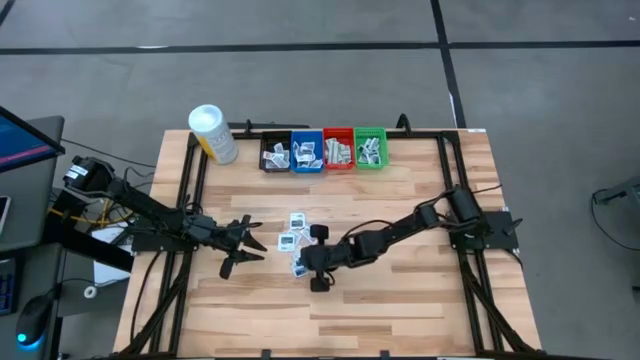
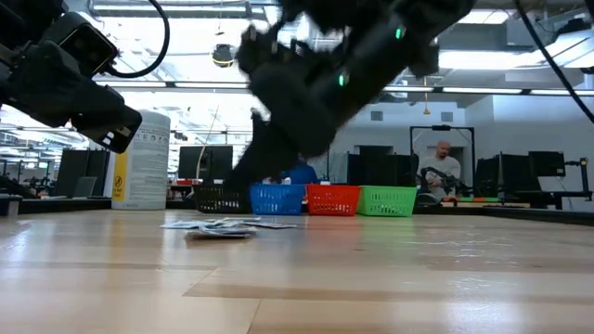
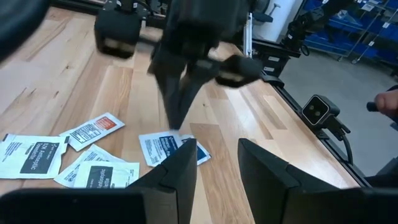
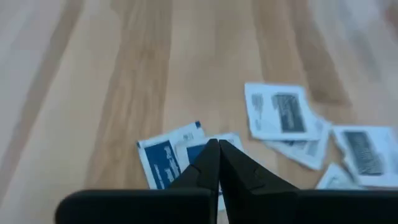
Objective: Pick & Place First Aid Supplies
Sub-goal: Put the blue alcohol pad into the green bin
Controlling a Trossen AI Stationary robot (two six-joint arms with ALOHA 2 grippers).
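Observation:
Several first aid packets (image 1: 292, 232) lie flat on the wooden table, near its middle; in the left wrist view they are white with dark or blue marks (image 3: 37, 155), and one has red print (image 3: 93, 130). My right gripper (image 4: 217, 149) is shut and slants down, its tips over a white-and-blue packet (image 3: 160, 148). That packet lies on another with a blue edge (image 3: 202, 153). My left gripper (image 3: 217, 174) waits to the left of the pile, open, with nothing between its fingers. My right gripper comes from the table's right, slanting down, and its shut fingertips (image 3: 176, 124) stand at the white-and-blue packet's far edge (image 3: 171, 135). Whether they touch or hold it, I cannot tell. The packet looks flat on the table.
Black (image 1: 275, 156), blue (image 1: 306, 155), red (image 1: 338, 152) and green (image 1: 370, 150) bins stand in a row at the far edge, with packets in them. A white container with a white cap (image 1: 213, 133) stands to their left. Bare wood lies toward the near edge.

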